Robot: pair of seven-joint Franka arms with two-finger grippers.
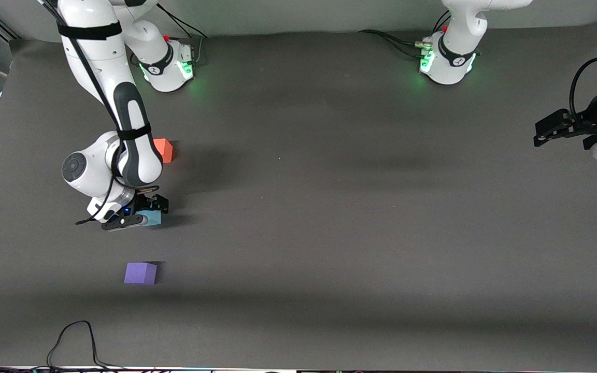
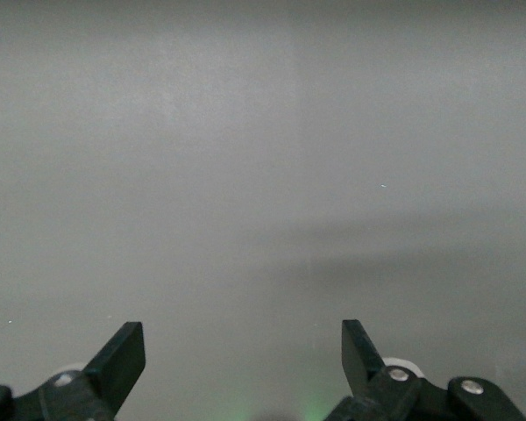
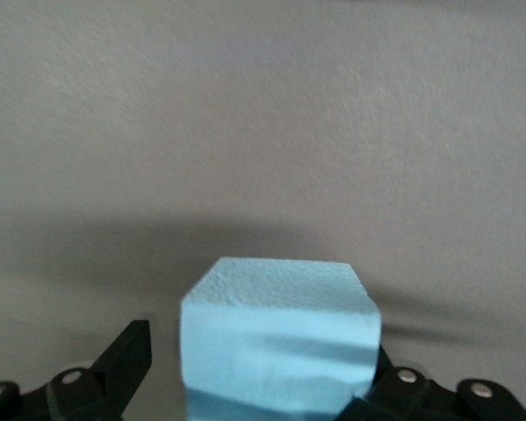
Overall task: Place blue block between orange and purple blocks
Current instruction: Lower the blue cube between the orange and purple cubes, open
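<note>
- Blue block (image 1: 152,218), small light sky-blue matte cube: sits between the fingers of the right pincer (image 1: 145,215), resting on the dark grey tabletop (image 1: 329,207).
- Right pincer: in its wrist view, one finger (image 3: 127,355) stands slightly off one face of the cube (image 3: 279,338), the other presses or nearly presses the opposite face; fully open about the cube rather than clamped on it.
- Orange block (image 1: 164,150), bright orange-red matte cube: on the tabletop farther from the front camera than the right pincer, partly hidden by the right arm's white elbow.
- Purple block (image 1: 141,273), violet-purple matte cube: on the tabletop nearer to the front camera than the right pincer, apart from it.
- Placement judged: blue cube lies roughly on the line joining the other two cubes, about midway, touching neither.
- Step in hand, as a judgement: set-down at the goal spot, just being completed.
- Next move calls for: a straight lift clear of the blue cube, minding the orange cube close under the elbow.
- Left pincer (image 1: 557,129): waiting at the left arm's end of the tabletop, fingers (image 2: 123,360) spread wide, nothing between them (image 2: 243,360).
</note>
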